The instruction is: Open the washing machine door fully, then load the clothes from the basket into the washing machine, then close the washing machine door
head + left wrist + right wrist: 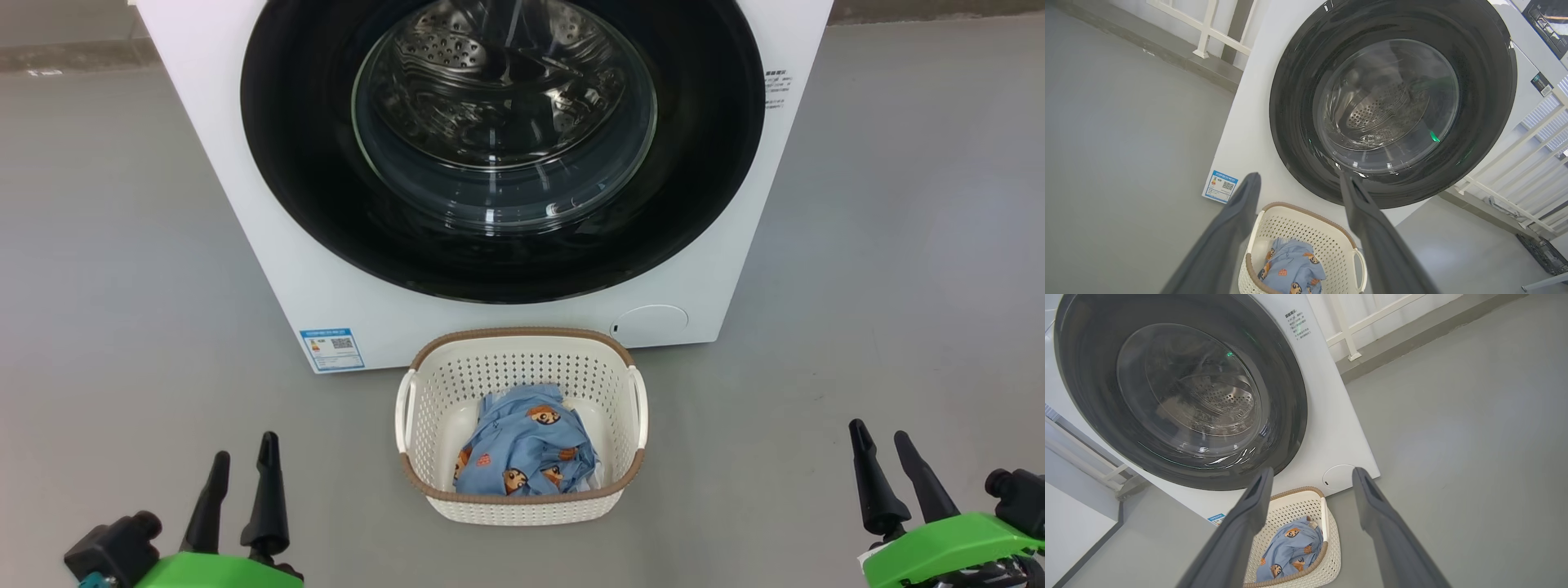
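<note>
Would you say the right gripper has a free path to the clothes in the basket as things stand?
Probably yes: the right gripper is open and empty, bare floor lies between it and the basket, whose clothes lie uncovered.

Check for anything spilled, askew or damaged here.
Nothing stands out. The door is shut on the machine. The basket sits upright on the floor in front of it, with the clothes all inside. The left hand and right hand are open, touching nothing.
</note>
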Robot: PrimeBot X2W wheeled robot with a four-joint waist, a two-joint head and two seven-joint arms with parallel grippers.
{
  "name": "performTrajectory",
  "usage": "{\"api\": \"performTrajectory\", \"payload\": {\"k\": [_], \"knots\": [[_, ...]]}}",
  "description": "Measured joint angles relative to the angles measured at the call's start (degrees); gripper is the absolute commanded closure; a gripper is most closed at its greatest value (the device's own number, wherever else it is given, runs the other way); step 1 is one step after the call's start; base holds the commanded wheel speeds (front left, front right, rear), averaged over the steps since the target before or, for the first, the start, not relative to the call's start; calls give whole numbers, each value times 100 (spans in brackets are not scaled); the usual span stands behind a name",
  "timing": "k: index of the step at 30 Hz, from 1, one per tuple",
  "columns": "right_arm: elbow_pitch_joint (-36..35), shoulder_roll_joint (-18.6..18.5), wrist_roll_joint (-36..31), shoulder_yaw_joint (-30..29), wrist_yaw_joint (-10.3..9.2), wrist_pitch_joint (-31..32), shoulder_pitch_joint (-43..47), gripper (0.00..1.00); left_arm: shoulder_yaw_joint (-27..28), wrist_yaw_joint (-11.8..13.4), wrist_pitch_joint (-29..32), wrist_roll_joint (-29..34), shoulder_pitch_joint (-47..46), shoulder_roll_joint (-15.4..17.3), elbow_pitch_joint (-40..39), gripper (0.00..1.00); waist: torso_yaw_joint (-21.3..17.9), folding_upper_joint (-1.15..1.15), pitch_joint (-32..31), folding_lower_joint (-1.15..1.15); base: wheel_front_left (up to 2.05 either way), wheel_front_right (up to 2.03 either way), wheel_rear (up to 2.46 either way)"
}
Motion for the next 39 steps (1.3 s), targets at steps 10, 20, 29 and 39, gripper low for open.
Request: {"api": "performTrajectory", "payload": {"k": [10,20,29,39], "knots": [[73,-36,-658,105,0,-138,-59,0,-47,0,-153,682,-74,4,29,0,8,0,16,0,0,0,0],[118,-73,-1304,140,0,-288,-100,0,-121,9,-307,1238,-116,8,165,0,-2,0,29,0,0,0,0],[137,-108,-1816,157,0,-458,-106,0,-266,11,-483,1613,-149,16,321,0,-17,0,15,0,0,0,0],[138,-159,-2430,160,0,-621,-108,0,-330,129,-631,2120,-232,19,424,0,-18,0,2,0,0,0,0]]}}
